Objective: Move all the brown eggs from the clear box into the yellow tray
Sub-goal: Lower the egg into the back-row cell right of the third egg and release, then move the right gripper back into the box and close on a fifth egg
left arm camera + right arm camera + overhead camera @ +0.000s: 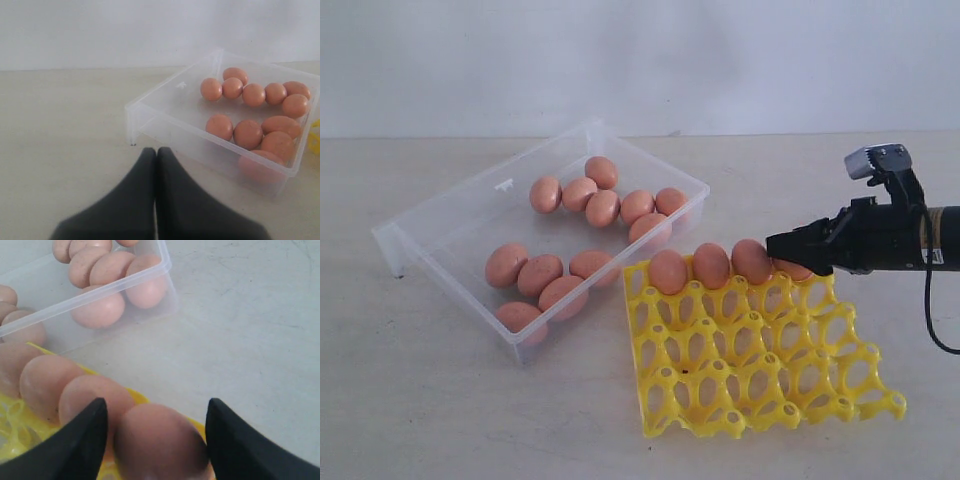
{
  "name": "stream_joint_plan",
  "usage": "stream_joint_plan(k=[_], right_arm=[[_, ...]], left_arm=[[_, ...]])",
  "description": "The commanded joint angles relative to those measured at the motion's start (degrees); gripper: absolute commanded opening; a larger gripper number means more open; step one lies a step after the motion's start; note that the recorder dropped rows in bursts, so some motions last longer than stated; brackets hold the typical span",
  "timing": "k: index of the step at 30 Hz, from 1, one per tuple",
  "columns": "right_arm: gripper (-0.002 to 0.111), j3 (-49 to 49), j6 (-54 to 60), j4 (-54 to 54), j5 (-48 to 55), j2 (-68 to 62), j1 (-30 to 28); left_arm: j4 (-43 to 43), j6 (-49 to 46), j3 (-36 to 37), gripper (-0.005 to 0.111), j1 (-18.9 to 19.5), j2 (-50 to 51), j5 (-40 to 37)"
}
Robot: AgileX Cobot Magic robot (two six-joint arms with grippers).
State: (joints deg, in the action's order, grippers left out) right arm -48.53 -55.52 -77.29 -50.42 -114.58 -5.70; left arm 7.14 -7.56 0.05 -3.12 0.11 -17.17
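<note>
Right gripper (pixel 156 405) straddles the fourth brown egg (pixel 160 442), seated in the yellow tray (pixel 735 420)'s back row. Jaws spread, probably just clear of the shell, hard to say.

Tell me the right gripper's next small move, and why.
Probably lift the right gripper straight up. Its jaws stand open either side of an egg already seated in the tray, fourth in the far row, and eggs remain in the box.
</note>
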Motion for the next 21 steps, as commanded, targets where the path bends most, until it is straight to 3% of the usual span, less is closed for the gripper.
stream_joint_plan(k=[1,6,13,16,21], right_arm=[[0.057,-0.1,0.5,0.4,-0.2,0.1,0.2],[0.057,-0.1,0.5,4.2,-1.1,3.2,0.2],[0.057,-0.2,2.2,17.5,-5.7,17.1,0.2],[0.057,-0.3,2.2,18.4,-8.0,23.0,0.3],[0.054,-0.6,2.1,18.6,-6.5,32.9,5.2]], left_arm=[[-5.1,0.0,-0.1,-0.004,0.2,-0.1,-0.1],[-5.1,0.0,-0.1,-0.004,0.2,-0.1,-0.1],[-5.1,0.0,-0.1,-0.004,0.2,-0.1,-0.1],[-5.1,0.0,-0.1,-0.004,0.2,-0.1,-0.1],[-5.1,0.0,-0.1,-0.004,0.2,-0.1,-0.1]])
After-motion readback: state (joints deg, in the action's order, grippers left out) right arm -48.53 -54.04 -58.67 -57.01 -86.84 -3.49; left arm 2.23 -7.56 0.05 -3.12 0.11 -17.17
